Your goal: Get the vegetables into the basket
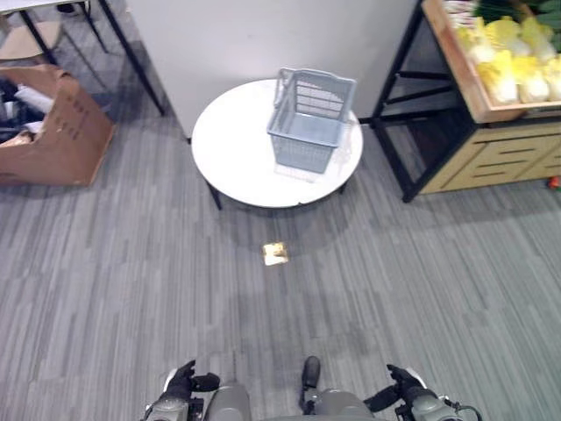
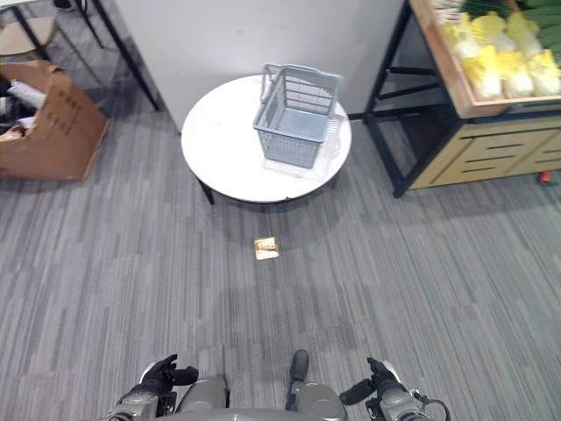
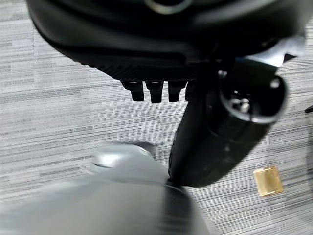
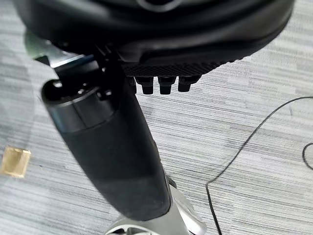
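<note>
A light grey plastic basket stands empty on the right half of a round white table straight ahead. The vegetables, pale yellow-white cabbages with some dark greens behind them, lie in a wooden crate shelf at the far right. My left hand hangs low at the view's bottom edge, far from the table, with relaxed fingers and its thumb standing out, holding nothing. My right hand hangs the same way at the bottom right, open and empty, its thumb over bare carpet.
A black metal frame carries the crate shelf above wooden drawers. A cardboard box sits at the far left, chair legs behind it. A grey wall rises behind the table. A small brass plate lies in the carpet.
</note>
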